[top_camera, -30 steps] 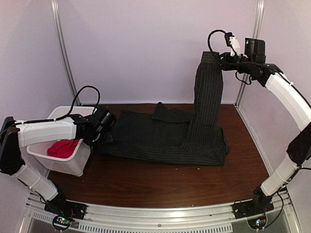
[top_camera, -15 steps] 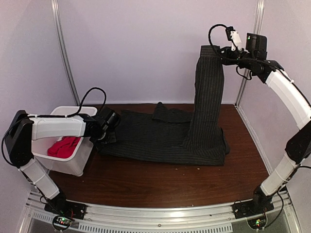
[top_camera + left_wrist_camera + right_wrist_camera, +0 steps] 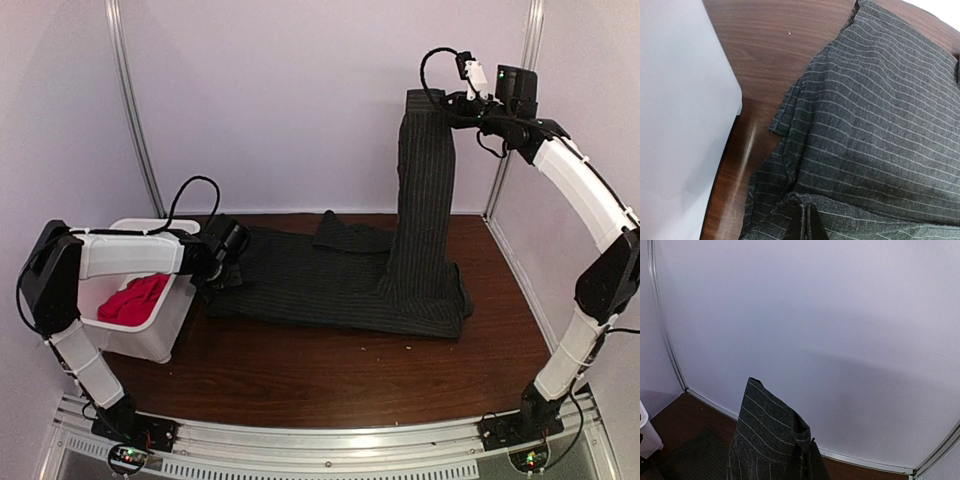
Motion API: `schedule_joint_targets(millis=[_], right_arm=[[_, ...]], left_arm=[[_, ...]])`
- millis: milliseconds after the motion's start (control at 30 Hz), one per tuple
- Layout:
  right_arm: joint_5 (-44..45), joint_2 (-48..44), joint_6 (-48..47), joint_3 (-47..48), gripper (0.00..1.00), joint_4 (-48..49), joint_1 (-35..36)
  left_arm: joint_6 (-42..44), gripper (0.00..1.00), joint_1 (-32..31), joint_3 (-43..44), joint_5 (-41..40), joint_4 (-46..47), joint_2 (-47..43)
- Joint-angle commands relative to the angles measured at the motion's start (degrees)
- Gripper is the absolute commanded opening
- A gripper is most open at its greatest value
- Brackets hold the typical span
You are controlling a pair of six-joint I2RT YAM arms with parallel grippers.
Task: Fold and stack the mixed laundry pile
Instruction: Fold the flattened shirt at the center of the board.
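both grippers are clenched on the dark pinstriped shirt (image 3: 320,285). the right gripper (image 3: 443,104) pinches one end of it high above the table (image 3: 330,385), so a long panel hangs straight down to the rest of the cloth. the left gripper (image 3: 222,268) nips the opposite edge low down, just beside the white bin (image 3: 150,335). most of the shirt lies spread on the far half of the table, with a loose flap, probably a sleeve or the collar, bunched at its back edge; the top view is too coarse to say which. the red t-shirt (image 3: 133,298) sits crumpled inside the bin, not yet touched

risks, as i judge them: the right grip takes only a narrow bite of fabric, and the weight of the hanging panel could drag it free if the arm swings fast. pulling the two ends apart too hard could slip the low edge out of the left grip, or tug the shirt against the bin and shove it. laying the raised panel down without tension would leave creases, and the stray flap could get trapped inside the fold
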Motion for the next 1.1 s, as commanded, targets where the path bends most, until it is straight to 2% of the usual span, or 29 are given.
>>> schedule_joint_targets(millis=[0, 567, 800, 1067], right_arm=[[0.49, 2.22, -0.39, 2.81, 0.0, 2.88, -0.49], [-1.42, 10.56, 1.37, 11.71, 0.0, 5.95, -0.46], [-1.61, 12.83, 1.37, 11.62, 0.0, 5.65, -0.45], [-0.18, 11.37, 1.3, 5.85, 0.0, 7.52, -0.44]], left_arm=[[0.73, 0.0, 0.7, 2.08, -0.44, 2.13, 2.14], [-0.23, 0.0, 2.1, 2.34, -0.83, 3.02, 5.96], [0.23, 0.0, 2.7, 2.65, -0.42, 4.11, 6.94], [3.16, 0.0, 2.88, 5.35, -0.64, 5.53, 10.28]])
